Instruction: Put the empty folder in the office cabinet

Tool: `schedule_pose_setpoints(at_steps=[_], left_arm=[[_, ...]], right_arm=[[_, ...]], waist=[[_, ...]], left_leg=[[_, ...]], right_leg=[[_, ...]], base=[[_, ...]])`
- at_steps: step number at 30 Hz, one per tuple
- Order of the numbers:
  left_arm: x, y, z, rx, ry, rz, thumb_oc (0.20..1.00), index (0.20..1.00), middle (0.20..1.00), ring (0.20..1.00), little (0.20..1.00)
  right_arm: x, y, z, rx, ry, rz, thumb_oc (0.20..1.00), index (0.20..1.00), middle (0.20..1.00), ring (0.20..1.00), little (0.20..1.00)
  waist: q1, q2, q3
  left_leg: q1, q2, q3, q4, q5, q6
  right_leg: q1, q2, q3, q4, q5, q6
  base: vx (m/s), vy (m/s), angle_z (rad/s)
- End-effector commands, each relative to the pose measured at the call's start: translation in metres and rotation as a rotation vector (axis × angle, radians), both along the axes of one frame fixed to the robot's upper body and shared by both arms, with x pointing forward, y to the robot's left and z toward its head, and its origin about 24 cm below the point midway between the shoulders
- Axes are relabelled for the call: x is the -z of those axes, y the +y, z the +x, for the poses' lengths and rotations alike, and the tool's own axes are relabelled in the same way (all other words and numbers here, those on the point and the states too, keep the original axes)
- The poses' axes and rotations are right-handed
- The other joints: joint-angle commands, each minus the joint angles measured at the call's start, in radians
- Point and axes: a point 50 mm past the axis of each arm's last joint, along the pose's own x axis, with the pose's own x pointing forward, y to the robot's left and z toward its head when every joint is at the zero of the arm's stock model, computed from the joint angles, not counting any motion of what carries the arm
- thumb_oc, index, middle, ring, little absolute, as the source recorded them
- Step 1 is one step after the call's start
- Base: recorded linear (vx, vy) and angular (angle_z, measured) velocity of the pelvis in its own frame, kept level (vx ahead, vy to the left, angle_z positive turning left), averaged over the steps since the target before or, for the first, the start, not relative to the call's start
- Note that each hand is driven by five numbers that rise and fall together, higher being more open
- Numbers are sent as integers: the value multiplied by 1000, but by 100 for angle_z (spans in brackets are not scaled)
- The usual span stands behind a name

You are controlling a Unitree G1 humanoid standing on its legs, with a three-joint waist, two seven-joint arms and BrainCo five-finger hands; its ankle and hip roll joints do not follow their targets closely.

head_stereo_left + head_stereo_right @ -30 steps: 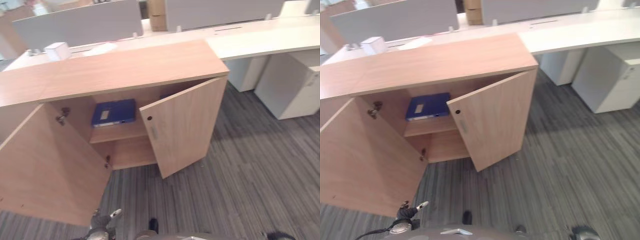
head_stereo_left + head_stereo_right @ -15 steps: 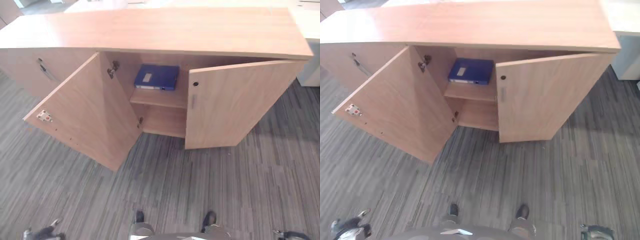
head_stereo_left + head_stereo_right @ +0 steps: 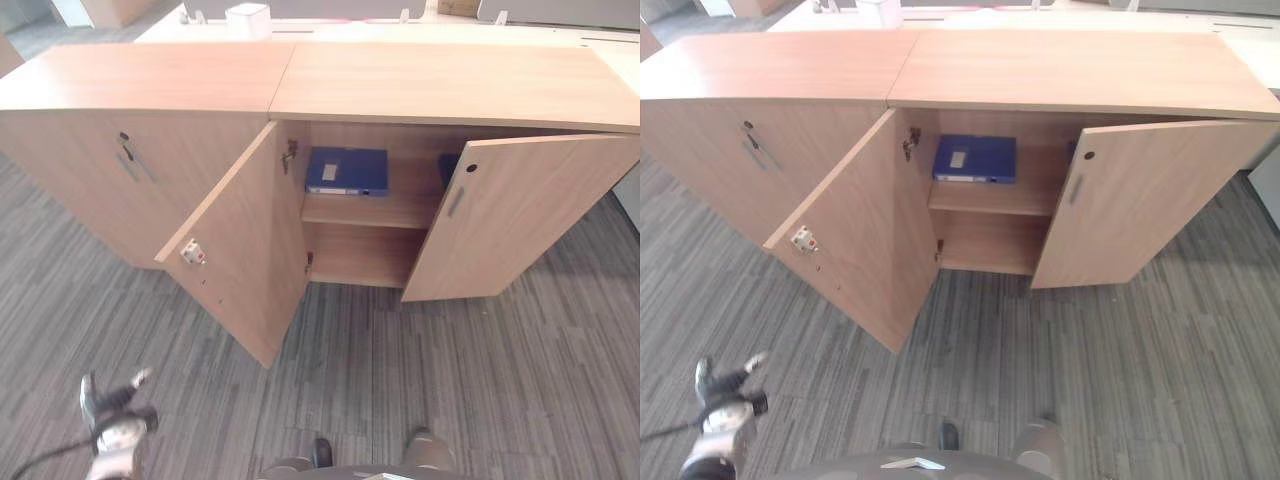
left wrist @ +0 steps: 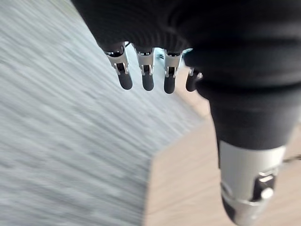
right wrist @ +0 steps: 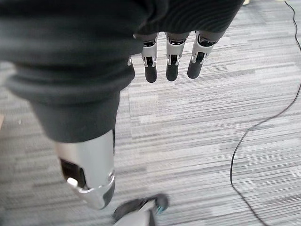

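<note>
Folder [image 3: 347,170] shelved — left hand [image 3: 112,420] well apart

**Item Count: Cabinet Area**

We count one blue folder [image 3: 347,170], lying flat on the upper shelf at the centre of the frame. We count two open cabinet doors: the left door [image 3: 240,250] and the right door [image 3: 520,215]. We count two closed doors [image 3: 130,185] at upper left. We count one white box [image 3: 248,18] at the top edge. We count two robot hands: left hand [image 3: 112,415], right hand [image 5: 171,54].
</note>
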Motion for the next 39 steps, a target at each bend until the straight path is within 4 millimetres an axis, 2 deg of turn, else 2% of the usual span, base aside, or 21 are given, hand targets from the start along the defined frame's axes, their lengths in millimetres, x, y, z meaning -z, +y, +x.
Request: schedule_pose_setpoints(at_steps=[1,2,7,8,10,11,14,15,16,19,20,23,29,30,32,33,35,36,37,38,39], left_arm=[[-13,46,-28,-113,42,189,1000,1000,1000,1000,1000],[-13,46,-28,-113,42,189,1000,1000,1000,1000,1000],[-39,55,-15,-96,-16,286,1000,1000,1000,1000,1000],[-54,53,-3,-70,-80,317,1000,1000,1000,1000,1000],[-58,49,1,-51,-104,319,1000,1000,1000,1000,1000],[-70,30,15,17,-206,297,1000,1000,1000,1000,1000],[-71,7,21,101,-269,242,1000,1000,1000,1000,1000],[-71,7,21,100,-269,242,1000,1000,1000,1000,1000],[-71,-6,24,140,-302,203,1000,1000,1000,1000,1000],[-69,-16,25,175,-322,162,1000,1000,1000,1000,1000],[-69,-26,26,204,-346,117,1000,1000,1000,1000,1000],[-69,-35,28,233,-374,66,1000,1000,1000,1000,1000],[-68,-41,30,227,-408,-19,1000,1000,1000,1000,1000],[-66,-51,32,234,-441,-126,1000,1000,1000,1000,1000],[-64,-55,33,243,-451,-172,1000,1000,1000,1000,1000],[-59,-71,35,272,-499,-379,1000,1000,1000,1000,1000],[-48,-96,34,328,-533,-679,1000,1000,1000,1000,1000],[-48,-96,34,328,-533,-681,1000,1000,1000,1000,1000],[-48,-131,33,492,-520,-888,1000,1000,1000,1000,1000],[-51,-151,32,585,-505,-984,1000,1000,1000,1000,1000],[-51,-151,32,585,-505,-984,1000,1000,1000,1000,1000]], right_arm=[[-13,-40,9,51,38,-102,1000,1000,1000,1000,1000],[-13,-40,9,51,38,-102,1000,1000,1000,1000,1000],[-11,-35,3,49,41,-78,1000,1000,1000,1000,1000],[-11,-35,0,41,43,-79,1000,1000,1000,1000,1000],[-10,-34,-1,36,46,-75,1000,1000,1000,1000,1000],[-10,-33,-1,32,41,-75,1000,1000,1000,1000,1000],[-9,-31,-1,18,44,-67,1000,1000,1000,1000,1000],[-9,-31,-1,17,44,-68,1000,1000,1000,1000,1000],[-9,-29,-2,15,45,-61,1000,1000,1000,1000,1000],[-9,-28,-4,13,53,-56,1000,1000,1000,1000,1000],[-9,-28,-5,9,58,-53,1000,1000,1000,1000,1000],[-9,-30,-6,10,59,-58,1000,1000,1000,1000,1000],[-9,-31,-6,1,59,-61,1000,1000,1000,1000,1000],[-9,-31,-6,-13,61,-64,1000,1000,1000,1000,1000],[-9,-31,-6,-18,60,-64,1000,1000,1000,1000,1000],[-10,-33,-4,-42,60,-69,1000,1000,1000,1000,1000],[-10,-33,-3,-95,73,-66,1000,1000,1000,1000,1000],[-10,-34,-3,-95,74,-66,1000,1000,1000,1000,1000],[-10,-33,-2,-126,85,-55,1000,1000,1000,1000,1000],[-10,-32,0,-142,83,-51,1000,1000,1000,1000,1000],[-10,-32,0,-142,83,-51,1000,1000,1000,1000,1000]], waist=[[25,-55,-22],[25,-55,-22],[15,-72,-47],[3,-83,-59],[0,-87,-64],[-8,-96,-72],[-13,-102,-81],[-13,-102,-81],[-16,-106,-87],[-19,-107,-92],[-20,-109,-97],[-22,-111,-102],[-27,-111,-109],[-29,-112,-112],[-30,-112,-112],[-31,-110,-109],[-35,-107,-110],[-35,-107,-110],[-42,-103,-110],[-47,-100,-110],[-47,-100,-110]], left_leg=[[-57,16,-40,-6,-66,-94],[-57,16,-40,-6,-66,-94],[-47,21,-22,-9,-75,-92],[-39,24,-15,-11,-82,-92],[-35,25,-13,-11,-87,-92],[-24,30,-6,-11,-95,-93],[-12,35,1,-11,-102,-94],[-12,35,1,-11,-102,-94],[-5,38,3,-11,-107,-95],[4,40,7,-11,-111,-95],[11,44,12,-11,-114,-96],[19,48,16,-11,-117,-96],[27,54,22,-11,-118,-98],[28,55,23,-11,-118,-98],[28,56,24,-11,-117,-98],[28,56,26,-11,-115,-98],[24,53,31,-11,-114,-96],[25,53,31,-11,-114,-96],[25,49,36,-11,-119,-93],[25,47,36,-11,-121,-91],[25,47,36,-11,-121,-91]], right_leg=[[188,-257,-125,-349,160,131],[188,-257,-125,-349,160,131],[210,-258,-108,-391,171,138],[217,-261,-104,-401,178,143],[221,-261,-100,-405,177,144],[229,-263,-98,-416,179,145],[240,-261,-95,-424,178,142],[241,-261,-95,-424,178,142],[247,-259,-94,-431,177,141],[254,-256,-90,-437,177,139],[262,-254,-90,-441,175,137],[273,-251,-88,-448,173,135],[280,-247,-85,-451,170,132],[283,-246,-84,-452,170,131],[284,-246,-84,-452,170,131],[284,-246,-86,-450,174,132],[280,-248,-86,-448,186,134],[280,-248,-86,-448,186,134],[281,-251,-86,-448,193,136],[279,-252,-84,-448,195,137],[279,-252,-84,-448,195,137]], base=[[-3,2,78],[9,-16,18],[53,-10,-27],[49,-24,-5],[46,-31,-10],[33,-41,-35],[26,-38,-50],[24,-38,-25],[24,-39,-10],[28,-38,-7],[25,-39,2],[27,-36,0],[5,-7,0],[0,0,0],[0,0,0],[0,0,0],[-25,6,3],[-7,14,3],[0,0,0],[0,0,0],[3,11,5]])
